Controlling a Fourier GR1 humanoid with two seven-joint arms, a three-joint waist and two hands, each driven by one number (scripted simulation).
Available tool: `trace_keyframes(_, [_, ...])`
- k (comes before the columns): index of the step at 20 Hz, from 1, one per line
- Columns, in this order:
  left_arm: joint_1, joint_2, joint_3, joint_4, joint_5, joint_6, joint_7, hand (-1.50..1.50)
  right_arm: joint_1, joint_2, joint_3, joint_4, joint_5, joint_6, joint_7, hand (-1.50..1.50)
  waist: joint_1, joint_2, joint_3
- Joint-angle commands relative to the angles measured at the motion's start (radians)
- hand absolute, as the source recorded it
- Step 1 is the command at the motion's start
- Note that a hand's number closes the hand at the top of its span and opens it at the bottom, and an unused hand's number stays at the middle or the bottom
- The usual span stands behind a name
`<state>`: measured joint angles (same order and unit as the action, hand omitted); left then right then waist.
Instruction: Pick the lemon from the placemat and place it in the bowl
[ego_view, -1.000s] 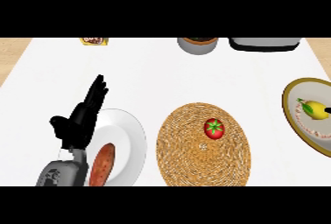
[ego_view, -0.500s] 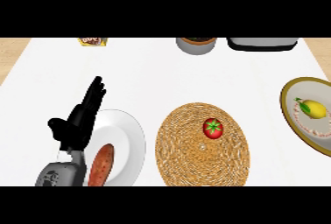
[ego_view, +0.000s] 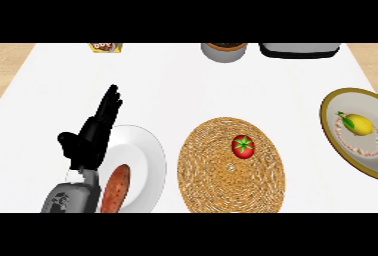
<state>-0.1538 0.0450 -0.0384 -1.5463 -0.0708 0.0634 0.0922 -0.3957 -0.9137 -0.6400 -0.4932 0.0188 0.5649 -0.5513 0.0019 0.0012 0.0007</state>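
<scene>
While the left hand rests open, fingers straight, at nine o'clock, the lemon already lies in the bowl at three o'clock, well apart

We have one view, from the head, looking steeply down at the white desk from close above.

One lemon, one tomato and one sweet potato are counted. One woven placemat, one white plate and one bowl are seen. Three items, only partly shown, are lined along the far edge.
</scene>
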Motion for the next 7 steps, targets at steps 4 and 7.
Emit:
trace_keyframes(4, [-0.039, 0.01, 0.026, 0.023, 0.005, 0.0, 0.003, 0.0, 0.097, -0.042, 0.015, 0.056, -0.007, 0.149, -0.181, -1.5, 0.001, 0.003, 0.002])
trace_keyframes(7, [0.032, -0.003, -0.018, -0.07, -0.015, 0.006, 0.036, 0.0, 0.12, -0.043, 0.019, 0.032, -0.029, 0.152, -0.158, -1.5, 0.002, -0.001, 0.001])
